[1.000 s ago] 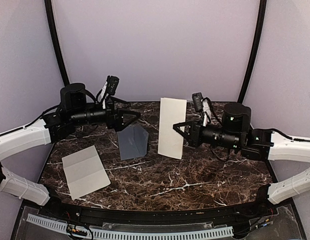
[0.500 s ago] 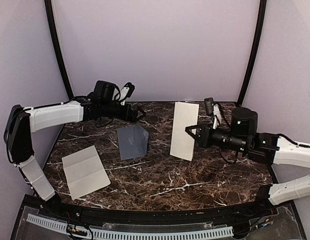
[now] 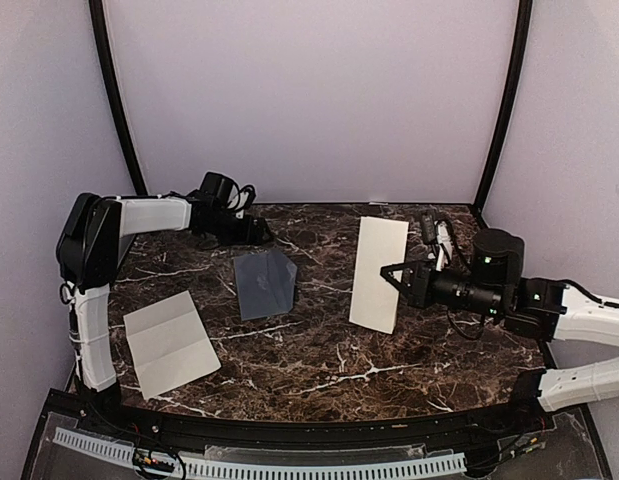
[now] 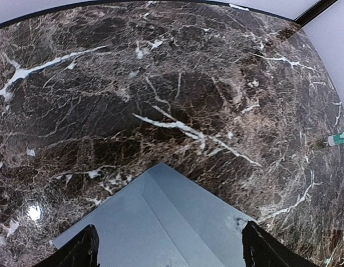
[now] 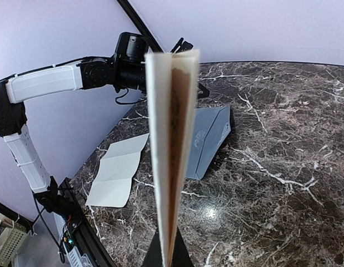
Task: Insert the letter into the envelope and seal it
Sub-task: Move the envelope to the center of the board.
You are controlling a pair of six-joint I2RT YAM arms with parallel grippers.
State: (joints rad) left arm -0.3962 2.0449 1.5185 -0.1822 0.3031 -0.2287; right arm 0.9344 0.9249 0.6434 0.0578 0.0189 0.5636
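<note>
The right gripper (image 3: 397,274) pinches the folded letter (image 3: 374,260) upright in the air, right of the envelope (image 3: 263,284) lying on the table (image 3: 419,350). The left gripper (image 3: 261,232) gapes wide just behind the envelope, holding nothing. Unpinned, the envelope may skid, or the letter may buckle at its mouth.
</note>
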